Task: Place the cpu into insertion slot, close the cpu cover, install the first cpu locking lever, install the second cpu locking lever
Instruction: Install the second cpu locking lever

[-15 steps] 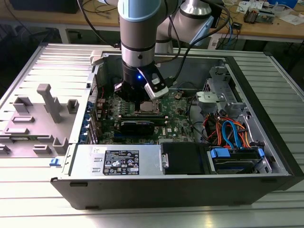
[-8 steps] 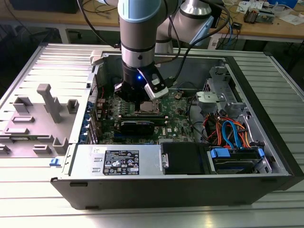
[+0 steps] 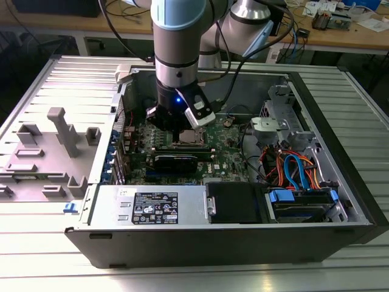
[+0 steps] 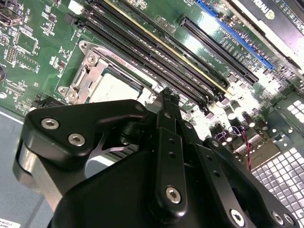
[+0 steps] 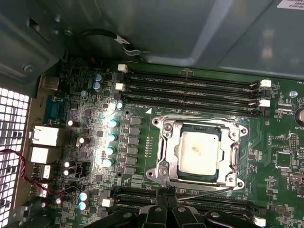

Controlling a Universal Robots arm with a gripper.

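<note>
The cpu [image 5: 199, 152], a silver-grey square, lies in the insertion slot [image 5: 163, 172] on the green motherboard. The cpu cover [image 5: 167, 142], a silvery frame with a square window, lies flat over it. A thin metal locking lever [image 5: 209, 192] runs along the socket edge nearest my gripper [image 5: 167, 194]. The gripper's black fingers are pressed together at that edge, right by the lever's end, with nothing visibly between them. In the second wrist view the gripper [image 4: 168, 97] hangs just beside the cpu [image 4: 114, 88]. In the exterior view the gripper [image 3: 178, 128] is low over the socket [image 3: 190, 137] inside the open computer case.
Long black memory slots [image 5: 190, 88] run on both sides of the socket. A black card [image 3: 176, 162] and the power supply [image 3: 152, 207] sit toward the case front. Drive cages and coloured cables [image 3: 292, 170] fill the exterior view's right. The case wall [image 5: 190, 33] stands close behind the board.
</note>
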